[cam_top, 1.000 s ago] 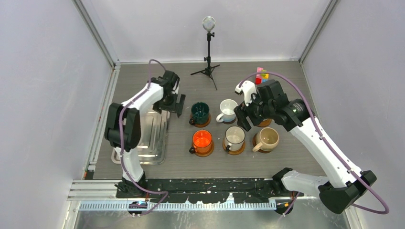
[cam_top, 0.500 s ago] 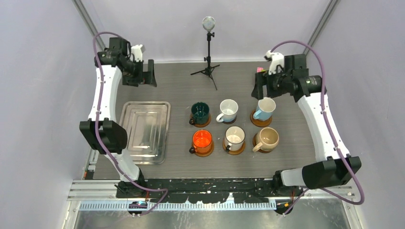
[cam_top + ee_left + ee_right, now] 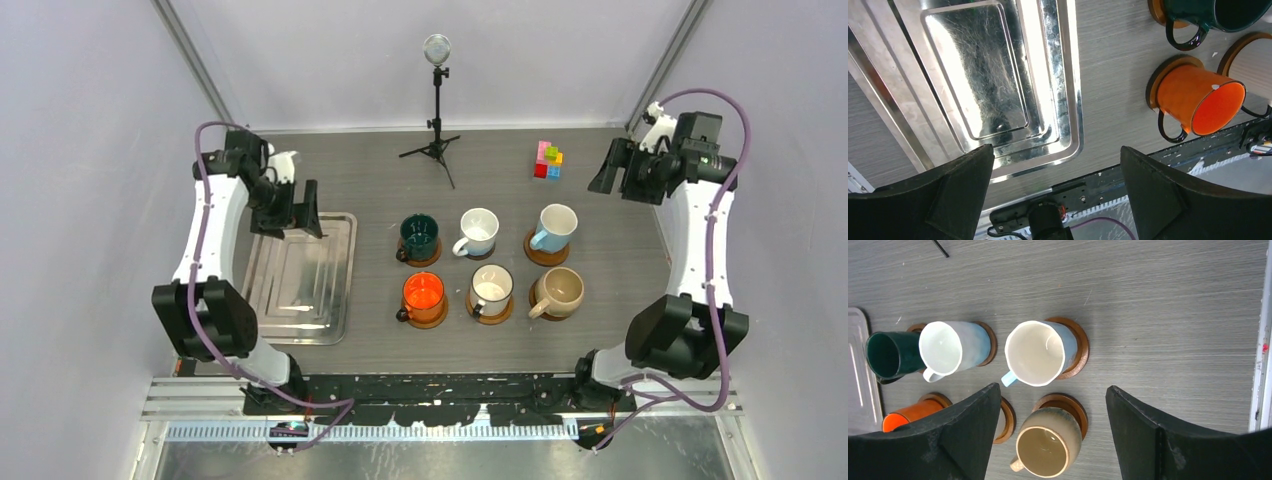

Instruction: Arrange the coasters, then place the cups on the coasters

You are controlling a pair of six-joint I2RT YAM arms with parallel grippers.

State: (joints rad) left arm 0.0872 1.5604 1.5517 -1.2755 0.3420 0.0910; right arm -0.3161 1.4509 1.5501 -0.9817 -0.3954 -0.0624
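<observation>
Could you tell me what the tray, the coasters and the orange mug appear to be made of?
Tray: likely metal, polished; mirror-like glare and fine scratches. Coasters: apparently wood, matte brown, raised rims. Orange mug: probably glazed ceramic, though enamel is possible; smooth glossy surface.

Bright, even overhead light throws only soft, short shadows. A white glare band streaks the rectangular silver metal tray (image 3: 1045,75) (strongest in the left wrist view).

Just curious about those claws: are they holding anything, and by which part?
Nothing is held: the left gripper and right gripper are both open and empty.
</observation>
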